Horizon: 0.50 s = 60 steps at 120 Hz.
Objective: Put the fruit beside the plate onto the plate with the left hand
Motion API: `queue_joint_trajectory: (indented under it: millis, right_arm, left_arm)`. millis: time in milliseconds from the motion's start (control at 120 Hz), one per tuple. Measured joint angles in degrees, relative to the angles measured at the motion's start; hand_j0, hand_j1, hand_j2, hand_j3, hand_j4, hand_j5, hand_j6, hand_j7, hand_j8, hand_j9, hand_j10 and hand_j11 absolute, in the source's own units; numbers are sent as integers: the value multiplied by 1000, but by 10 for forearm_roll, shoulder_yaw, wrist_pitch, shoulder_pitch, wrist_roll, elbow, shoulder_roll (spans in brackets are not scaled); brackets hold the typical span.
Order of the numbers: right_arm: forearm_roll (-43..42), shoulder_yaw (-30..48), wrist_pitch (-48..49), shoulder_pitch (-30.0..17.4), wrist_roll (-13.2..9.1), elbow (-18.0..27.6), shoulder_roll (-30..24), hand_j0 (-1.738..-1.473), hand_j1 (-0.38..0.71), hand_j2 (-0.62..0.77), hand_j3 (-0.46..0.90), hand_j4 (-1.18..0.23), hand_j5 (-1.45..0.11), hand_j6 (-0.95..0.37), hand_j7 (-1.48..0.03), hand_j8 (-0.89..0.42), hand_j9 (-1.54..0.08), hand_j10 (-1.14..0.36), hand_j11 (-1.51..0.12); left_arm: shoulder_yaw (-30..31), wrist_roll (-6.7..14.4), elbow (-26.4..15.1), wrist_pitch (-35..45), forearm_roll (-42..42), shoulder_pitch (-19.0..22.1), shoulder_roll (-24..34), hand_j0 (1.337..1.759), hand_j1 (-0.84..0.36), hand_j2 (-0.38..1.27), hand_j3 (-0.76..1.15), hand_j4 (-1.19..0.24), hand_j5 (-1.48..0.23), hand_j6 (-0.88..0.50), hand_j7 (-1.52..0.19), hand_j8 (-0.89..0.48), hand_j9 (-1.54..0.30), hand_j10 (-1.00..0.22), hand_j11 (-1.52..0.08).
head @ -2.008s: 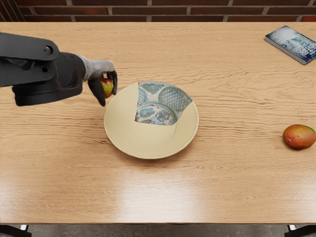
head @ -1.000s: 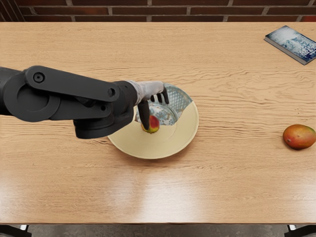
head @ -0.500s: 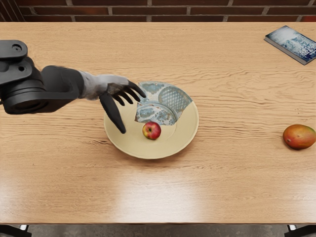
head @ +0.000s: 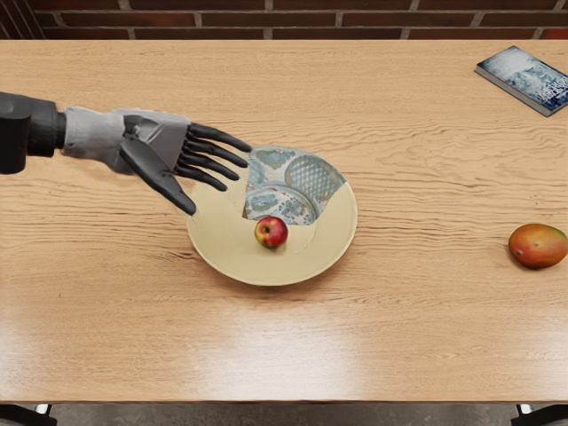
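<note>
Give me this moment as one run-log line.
left hand: open, empty, at left rim of plate | apple: on plate, free | mango: on table, right of plate | right hand: not in view

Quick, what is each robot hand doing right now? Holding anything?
Left robot hand: open, fingers spread, holding nothing; the apple lies on the plate.
Right robot hand: not in view.

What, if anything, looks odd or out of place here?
Only the plate: a wedge at its back shows a blue-grey pattern while the rest is plain cream, like a texture fault. The apple lies on it, the open left hand hangs by its left rim, nothing spilled.
</note>
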Motion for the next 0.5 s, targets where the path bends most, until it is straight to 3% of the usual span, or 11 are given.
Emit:
queue_joint_trajectory:
  millis: [125, 500]
  right_arm:
    - [0, 0, 0, 0, 0, 0, 0, -1658, -306, -7, 0, -36, -47, -36, -47, -36, -47, -36, -47]
    - [0, 0, 0, 0, 0, 0, 0, -1658, -306, -7, 0, -36, -46, -36, -46, -35, -46, -35, -46]
  left_arm:
    - [-3, 0, 31, -4, -12, 49, 1, 1658, 47, 51, 0, -252, -328, -252, -328, -252, -328, -252, -328]
    - [-5, 0, 189, -6, -77, 85, 12, 1658, 49, 50, 0, -249, -326, -249, -326, -249, -326, -249, -326]
